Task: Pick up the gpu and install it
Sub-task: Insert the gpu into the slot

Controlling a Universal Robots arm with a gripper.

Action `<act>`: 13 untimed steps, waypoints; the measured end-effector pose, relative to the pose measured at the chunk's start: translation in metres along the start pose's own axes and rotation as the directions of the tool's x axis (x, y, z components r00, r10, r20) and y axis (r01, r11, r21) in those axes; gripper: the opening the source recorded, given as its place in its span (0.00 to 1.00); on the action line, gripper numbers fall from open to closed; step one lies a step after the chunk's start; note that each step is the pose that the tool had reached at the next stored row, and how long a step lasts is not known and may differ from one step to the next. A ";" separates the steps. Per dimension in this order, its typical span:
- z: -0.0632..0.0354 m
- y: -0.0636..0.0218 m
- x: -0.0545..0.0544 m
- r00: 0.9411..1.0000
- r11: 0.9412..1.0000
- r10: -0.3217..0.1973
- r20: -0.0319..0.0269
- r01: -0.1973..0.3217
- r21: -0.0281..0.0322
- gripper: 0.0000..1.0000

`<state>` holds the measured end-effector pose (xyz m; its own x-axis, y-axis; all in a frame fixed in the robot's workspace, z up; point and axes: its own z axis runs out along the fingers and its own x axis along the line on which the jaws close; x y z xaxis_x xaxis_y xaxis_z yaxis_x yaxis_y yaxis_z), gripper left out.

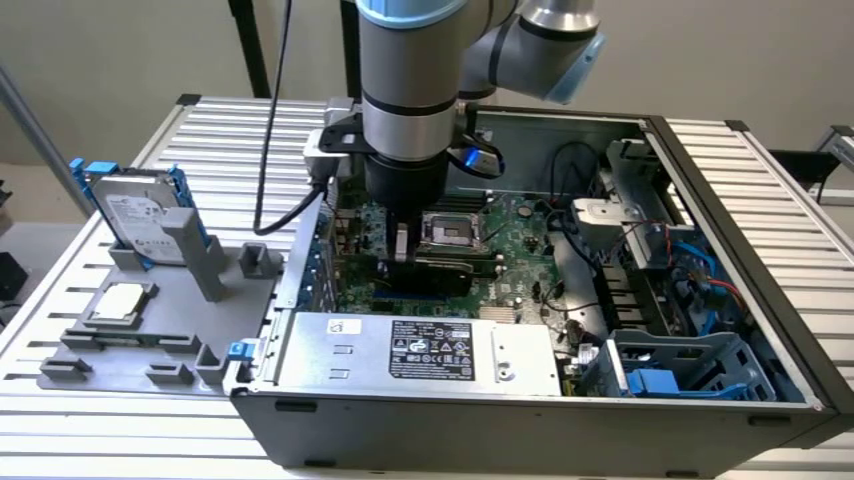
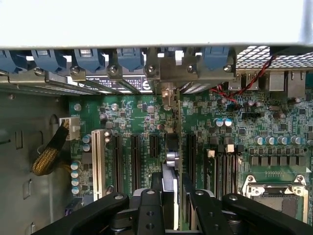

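Now holding the gpu point(image 2: 171, 156) on edge among the motherboard's point(image 2: 137, 117) expansion slots

My gripper point(image 2: 172, 205) is pinching the card, the jaws partly closed on its two faces, inside the open computer case point(image 1: 694, 160). The pick-up is looking done to me. The card is standing upright along one slot, its bracket end reaching toward the case's rear wall. I am not able to tell whether its edge is fully seated, and I am not yet letting go, so I am judging the install unfinished. As for writing, the power supply point(image 1: 400, 350) is wearing a black-and-white label and the hard drive point(image 1: 134, 205) outside the case a white one, but I am finding both too small to read
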<state>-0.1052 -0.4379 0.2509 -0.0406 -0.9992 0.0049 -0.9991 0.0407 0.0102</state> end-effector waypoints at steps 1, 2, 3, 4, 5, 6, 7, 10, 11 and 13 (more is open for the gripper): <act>0.0005 0.0000 0.000 1.000 1.000 0.000 0.000 0.000 -0.001 0.27; 0.0008 0.0000 0.000 1.000 1.000 0.000 0.000 0.000 -0.001 0.27; 0.0010 -0.0001 0.000 1.000 1.000 0.000 0.000 0.000 -0.002 0.27; 0.0012 -0.0001 0.000 1.000 1.000 0.000 0.000 0.000 -0.003 0.27; 0.0014 -0.0001 0.000 1.000 1.000 0.000 0.000 0.000 -0.003 0.27; 0.0016 -0.0002 0.000 1.000 1.000 0.000 -0.001 0.000 -0.003 0.27; 0.0017 -0.0003 0.000 1.000 1.000 0.000 -0.001 0.000 -0.004 0.27; 0.0020 -0.0004 0.000 1.000 1.000 0.000 -0.002 0.000 -0.004 0.27; 0.0021 -0.0004 0.000 1.000 1.000 0.000 -0.002 0.000 -0.004 0.27; 0.0023 -0.0003 0.000 1.000 1.000 0.000 -0.001 0.000 -0.007 0.27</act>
<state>-0.1050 -0.4381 0.2487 -0.0406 -0.9992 0.0057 -0.9990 0.0407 0.0171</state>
